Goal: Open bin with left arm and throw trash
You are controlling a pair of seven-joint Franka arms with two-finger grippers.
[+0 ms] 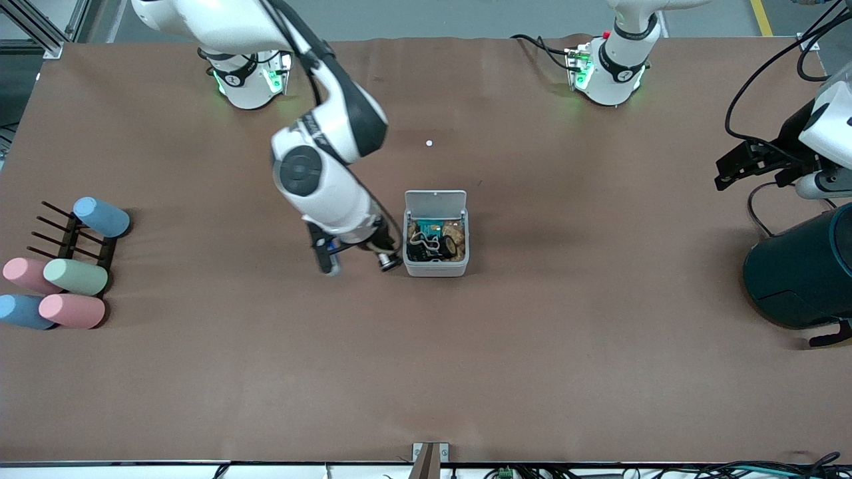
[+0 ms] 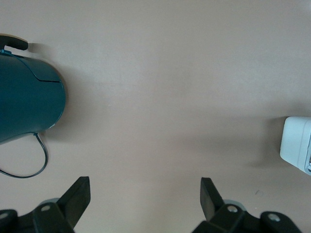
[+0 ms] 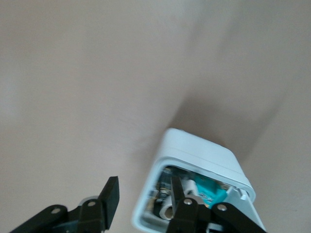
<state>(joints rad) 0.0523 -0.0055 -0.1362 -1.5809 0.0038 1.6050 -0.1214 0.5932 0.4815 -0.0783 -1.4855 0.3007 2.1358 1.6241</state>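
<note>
Now the bin stands lid-up, trash inside; right claw hangs beside it, fingers apart, empty; left claw waits spread wide near the teal cylinder.

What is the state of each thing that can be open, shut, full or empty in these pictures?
Small white square plastic bin: lid open, standing upright.
Trash: inside the bin, wrapper and rubber band on top.
Left arm's black pincer: open, empty, over bare table beside the large dark teal cylinder; arm waits.
Right arm's pincer: open, empty, beside the bin.
</note>
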